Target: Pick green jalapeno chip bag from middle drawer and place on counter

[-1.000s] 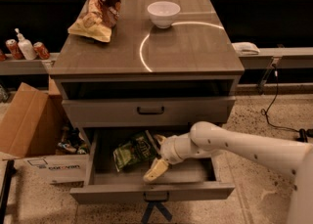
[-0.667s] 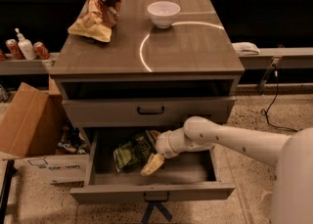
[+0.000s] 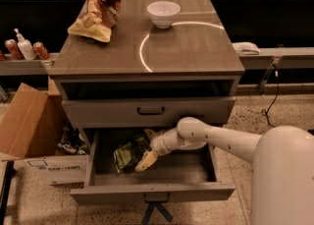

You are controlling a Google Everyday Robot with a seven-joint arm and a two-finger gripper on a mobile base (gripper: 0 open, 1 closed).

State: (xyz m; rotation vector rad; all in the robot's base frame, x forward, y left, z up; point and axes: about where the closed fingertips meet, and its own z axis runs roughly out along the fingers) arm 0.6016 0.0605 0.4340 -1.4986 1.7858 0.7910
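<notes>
The green jalapeno chip bag (image 3: 127, 153) lies crinkled in the left part of the open middle drawer (image 3: 152, 193), which is pulled out at the bottom of the cabinet. My gripper (image 3: 146, 160) reaches down into the drawer from the right and sits right against the bag's right edge. The white arm (image 3: 216, 140) comes in over the drawer's right side. The counter (image 3: 191, 47), glossy grey-brown with a bright circular arc, is the cabinet's top above.
On the counter stand a white bowl (image 3: 164, 13) at the back middle and a brown-and-yellow chip bag (image 3: 98, 10) at the back left. A shallower closed drawer (image 3: 149, 111) is above the open one. A cardboard box (image 3: 24, 121) stands left of the cabinet, cans (image 3: 40, 50) behind it.
My arm has swung left inside the drawer, bringing the gripper from the drawer's middle up to the bag's right edge. The bag has not visibly moved.
</notes>
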